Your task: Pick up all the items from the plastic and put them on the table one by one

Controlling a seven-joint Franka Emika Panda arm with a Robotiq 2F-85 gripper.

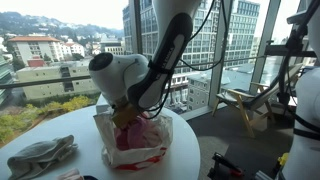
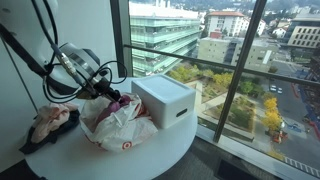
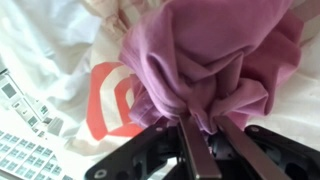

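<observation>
A white plastic bag with red print (image 1: pixel 140 142) lies open on the round white table (image 1: pixel 60 128); it also shows in an exterior view (image 2: pixel 122 128) and in the wrist view (image 3: pixel 105 95). A purple-pink cloth (image 3: pixel 215 55) bulges out of it, seen in both exterior views (image 1: pixel 128 132) (image 2: pixel 118 101). My gripper (image 3: pixel 200 128) reaches down into the bag's mouth (image 1: pixel 122 112) (image 2: pixel 105 97), and its two fingers are shut on a fold of the purple cloth. The rest of the bag's contents are hidden.
A bundle of grey and pink clothes (image 1: pixel 42 155) (image 2: pixel 48 122) lies on the table beside the bag. A white box (image 2: pixel 165 100) stands at the table's window side. A wooden folding chair (image 1: pixel 245 105) is on the floor by the windows.
</observation>
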